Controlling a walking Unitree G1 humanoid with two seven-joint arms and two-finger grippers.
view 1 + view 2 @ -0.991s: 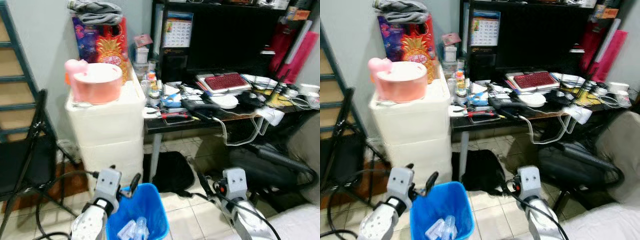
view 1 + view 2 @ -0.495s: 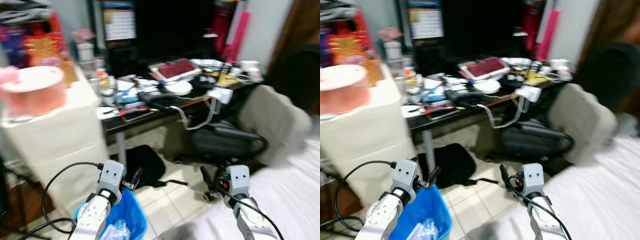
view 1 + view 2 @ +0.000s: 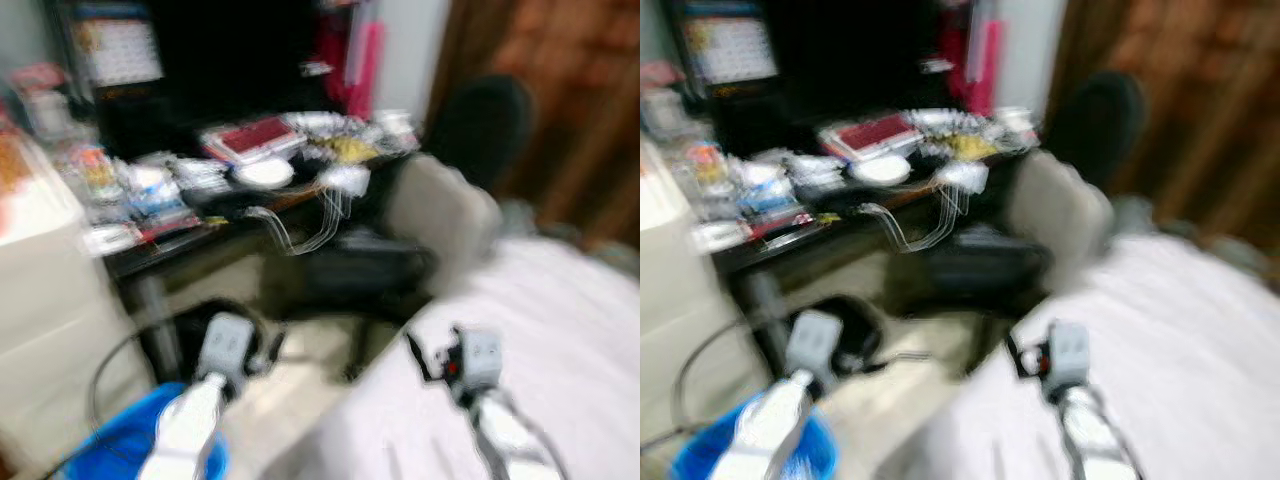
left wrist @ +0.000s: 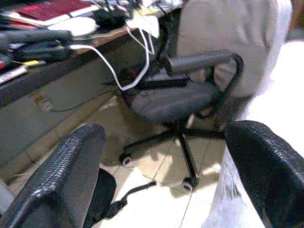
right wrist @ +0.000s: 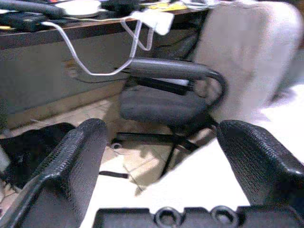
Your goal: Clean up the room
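The head views are blurred. A blue bin [image 3: 105, 445] with some trash inside stands on the tiled floor at the lower left, beside my left arm. My left gripper [image 4: 166, 166] is held low in front of me, open and holding nothing. Its fingers [image 4: 66, 175] frame a grey office chair [image 4: 175, 95]. My right gripper [image 5: 161, 156] is also open and empty, over the edge of a white bed sheet [image 3: 530, 310]. The cluttered black desk [image 3: 150, 245] with a red keyboard [image 3: 250, 135] lies ahead to the left.
White stacked drawers [image 3: 40, 300] stand at the far left. Cables [image 4: 137, 57] hang from the desk edge down by the chair. A black bag [image 5: 28, 147] lies on the floor under the desk. A dark seat back [image 3: 480, 115] and a brown curtain are at the right.
The whole view has swung to the right: the drawers and bin slid to the left edge, the bed and chair came in. Both arms keep their place, grippers still open.
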